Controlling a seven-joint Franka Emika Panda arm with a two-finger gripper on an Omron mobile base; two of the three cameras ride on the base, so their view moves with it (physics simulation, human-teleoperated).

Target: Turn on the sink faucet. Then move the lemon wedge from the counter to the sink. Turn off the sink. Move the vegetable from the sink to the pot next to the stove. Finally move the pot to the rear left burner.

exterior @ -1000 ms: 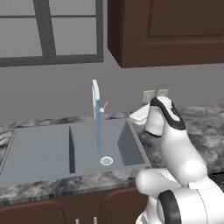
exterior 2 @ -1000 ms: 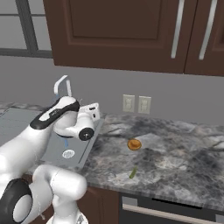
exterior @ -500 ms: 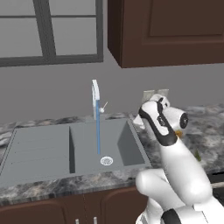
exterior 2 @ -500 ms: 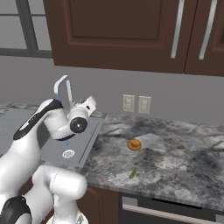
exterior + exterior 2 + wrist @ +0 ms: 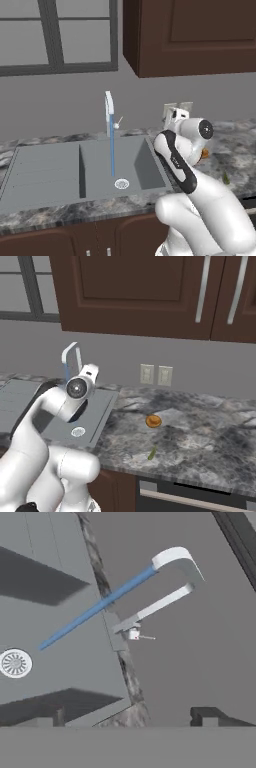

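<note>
Sink faucet [image 5: 109, 114] upright — spout arcs forward

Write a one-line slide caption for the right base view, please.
Water runs from the sink faucet into the sink while the lemon wedge lies on the counter.

One tall white-silver curved faucet [image 5: 109, 116] pours one blue water stream [image 5: 112, 154] into one grey single-basin sink [image 5: 50, 170] with one round silver drain [image 5: 121, 183]. On the marbled counter [image 5: 210, 426], at the frame's centre, lie one small yellow-green wedge [image 5: 151, 453] and one round orange item [image 5: 153, 420]; two white wall outlets [image 5: 154, 375] sit above.
</note>
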